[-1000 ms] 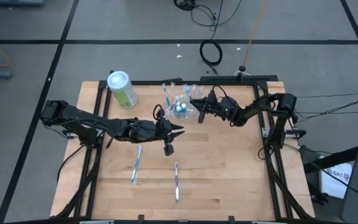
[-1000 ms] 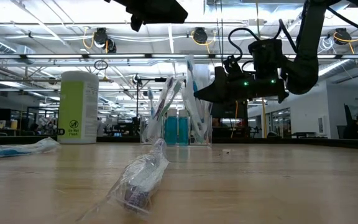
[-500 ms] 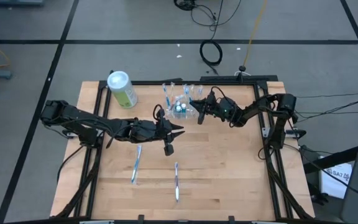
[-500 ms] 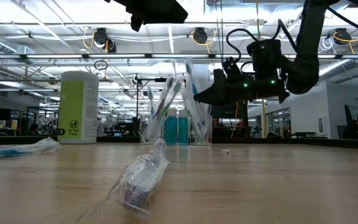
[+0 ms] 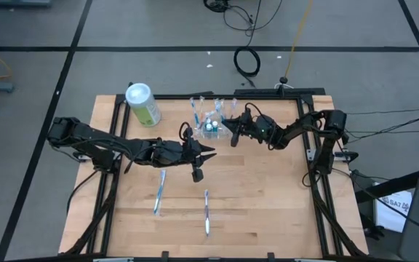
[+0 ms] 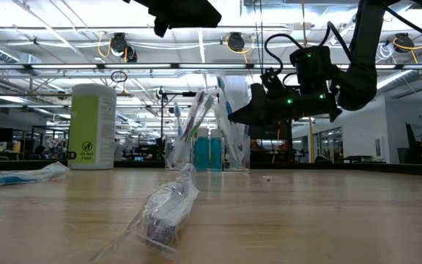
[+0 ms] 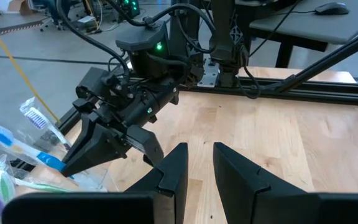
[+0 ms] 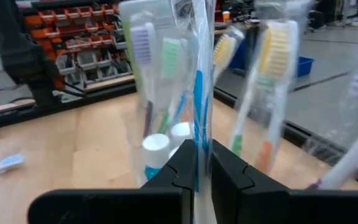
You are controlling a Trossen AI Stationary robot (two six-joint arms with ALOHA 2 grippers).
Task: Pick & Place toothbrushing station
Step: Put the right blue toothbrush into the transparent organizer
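The toothbrushing station, a small clear holder, stands on the table's far middle with several wrapped toothbrushes sticking up out of it. My right gripper is at the station's right side, shut on one wrapped toothbrush with a blue handle. It also shows in the low view and in the left wrist view. My left gripper hovers high above the table, nearer than the station, with a gap between its fingers and nothing in it. My right gripper pinches the wrapped toothbrush between its two fingers, at the clear wrap with the blue handle, above the holder's rim. The fingers come level from the table's right side and lie across the brush. The brush stands tilted, its lower end in the station.
A green-and-white canister stands at the far left. Two wrapped toothbrushes lie on the near half of the table; one lies close to the low camera. Black frame rails run along the table's edges.
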